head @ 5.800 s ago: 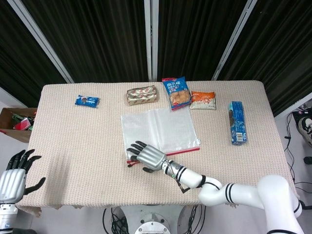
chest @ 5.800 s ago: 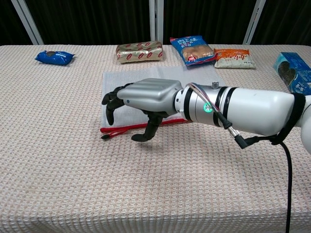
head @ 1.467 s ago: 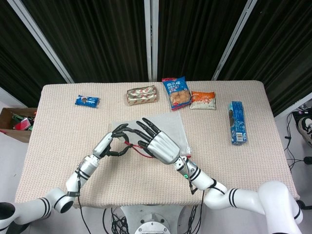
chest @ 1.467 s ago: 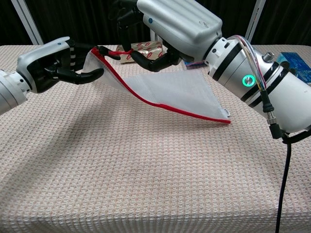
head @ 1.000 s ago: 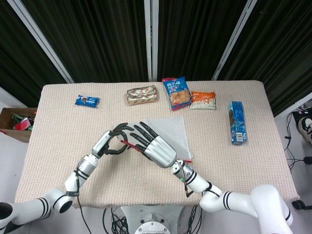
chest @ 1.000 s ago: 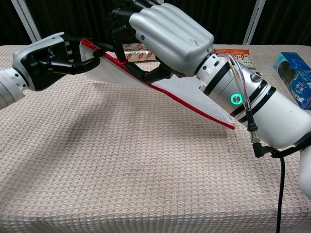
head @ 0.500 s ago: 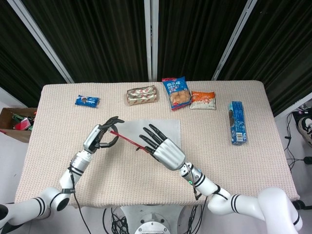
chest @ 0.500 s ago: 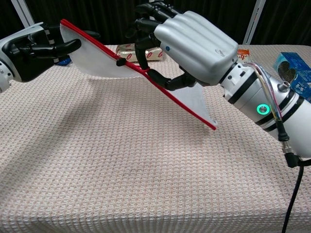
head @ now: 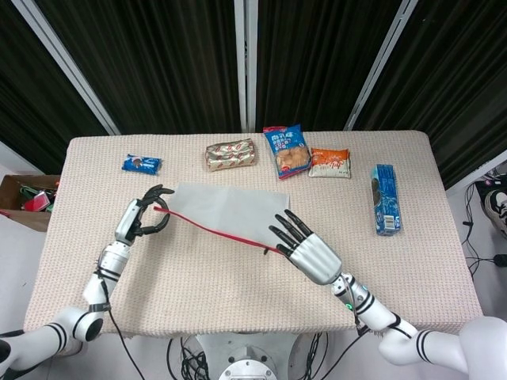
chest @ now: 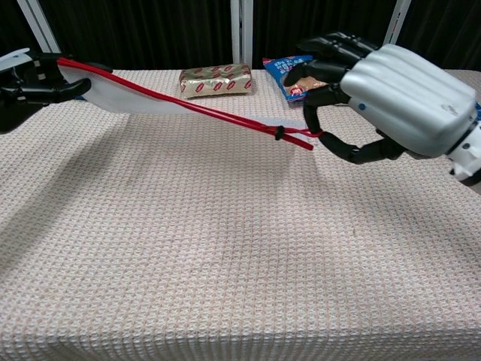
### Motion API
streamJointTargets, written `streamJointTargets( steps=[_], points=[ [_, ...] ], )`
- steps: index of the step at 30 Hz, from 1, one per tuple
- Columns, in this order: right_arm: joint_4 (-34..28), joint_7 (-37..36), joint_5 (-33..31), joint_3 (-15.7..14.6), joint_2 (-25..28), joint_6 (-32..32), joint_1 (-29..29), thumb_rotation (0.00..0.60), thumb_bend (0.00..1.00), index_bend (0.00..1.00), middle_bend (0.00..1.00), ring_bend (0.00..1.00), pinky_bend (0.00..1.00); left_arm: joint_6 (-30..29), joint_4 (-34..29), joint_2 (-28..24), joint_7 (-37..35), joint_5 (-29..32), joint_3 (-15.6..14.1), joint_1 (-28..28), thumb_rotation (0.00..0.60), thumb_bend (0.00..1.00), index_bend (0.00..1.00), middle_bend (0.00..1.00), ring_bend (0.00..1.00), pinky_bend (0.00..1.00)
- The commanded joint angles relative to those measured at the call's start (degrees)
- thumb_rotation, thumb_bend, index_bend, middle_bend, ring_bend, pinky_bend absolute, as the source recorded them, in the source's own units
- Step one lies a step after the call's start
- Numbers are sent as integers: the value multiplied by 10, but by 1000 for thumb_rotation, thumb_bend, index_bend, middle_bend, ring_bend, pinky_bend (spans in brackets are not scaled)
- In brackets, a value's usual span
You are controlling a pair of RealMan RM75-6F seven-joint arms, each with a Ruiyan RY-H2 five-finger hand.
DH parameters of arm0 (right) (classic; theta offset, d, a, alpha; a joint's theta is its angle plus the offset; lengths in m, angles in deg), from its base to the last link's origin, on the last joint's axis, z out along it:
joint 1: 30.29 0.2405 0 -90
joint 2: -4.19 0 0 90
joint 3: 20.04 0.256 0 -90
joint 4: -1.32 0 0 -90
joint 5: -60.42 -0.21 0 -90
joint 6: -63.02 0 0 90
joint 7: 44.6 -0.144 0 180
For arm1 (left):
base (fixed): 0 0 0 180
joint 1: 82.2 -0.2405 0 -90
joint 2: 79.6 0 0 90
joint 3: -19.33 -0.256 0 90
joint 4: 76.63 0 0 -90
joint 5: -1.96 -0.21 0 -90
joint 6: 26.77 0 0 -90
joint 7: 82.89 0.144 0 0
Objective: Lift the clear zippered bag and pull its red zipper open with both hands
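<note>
Over the middle of the beige woven tablecloth (head: 238,293), seen from the head camera, you have the clear zippered plastic bag (head: 226,207) lifted off the cloth and stretched between both hands. Your left hand (head: 140,215), towards the left edge, has its fingers curled round the bag's near-left corner, holding the end of the red zipper strip (head: 210,226). Your right hand (head: 305,247), nearer the front edge, has its fingers spread forward, and the zipper's far end meets it at the fingertips; from this view you cannot tell what exactly is pinched. Along the back edge lie a small blue snack packet (head: 142,164), a gold foil pack (head: 230,153), a blue crisp bag (head: 286,150) and an orange packet (head: 329,162), with a teal box (head: 385,199) by the right edge. From the chest camera, the left hand (chest: 34,83) grips the raised corner, and the right hand (chest: 376,94) pinches the red pull tab (chest: 301,135) between thumb and a finger, the dark slider (chest: 279,134) sitting just beside it at the strip's right end. The pull looks essentially complete; next you would likely check that the mouth has parted, keeping the strip taut so the left grip does not slip.
</note>
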State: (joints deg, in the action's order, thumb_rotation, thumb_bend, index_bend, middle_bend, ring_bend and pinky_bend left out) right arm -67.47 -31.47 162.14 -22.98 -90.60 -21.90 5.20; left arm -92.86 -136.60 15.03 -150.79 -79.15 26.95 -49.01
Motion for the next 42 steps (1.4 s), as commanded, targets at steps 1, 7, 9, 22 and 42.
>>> streamJointTargets(
  steps=[1,7,9,22,42],
  points=[
    [-2,-3,0,-12,16,-8,-19,600,489,841,191,0,0,3,9,6,20,4,-1,-7,600,519,681,243,63,109],
    [1,-12,-6,-19,40,-15,-49,600,489,841,191,0,0,2,7,11,49,1,-3,-14,600,518,681,243,63,109],
    [0,-15,-5,-19,43,-14,-52,600,488,838,190,0,0,1,5,12,59,-1,-5,-16,600,518,681,243,63,108],
    [-126,18,-113,16,140,106,-56,600,43,0,0,0,0,6,-94,-72,505,2,-46,-36,600,262,203,117,62,108],
    [-225,-171,-197,8,320,-20,-244,600,202,0,13,0,0,-226,-244,-232,687,33,-76,-237,600,226,203,120,63,108]
  ],
)
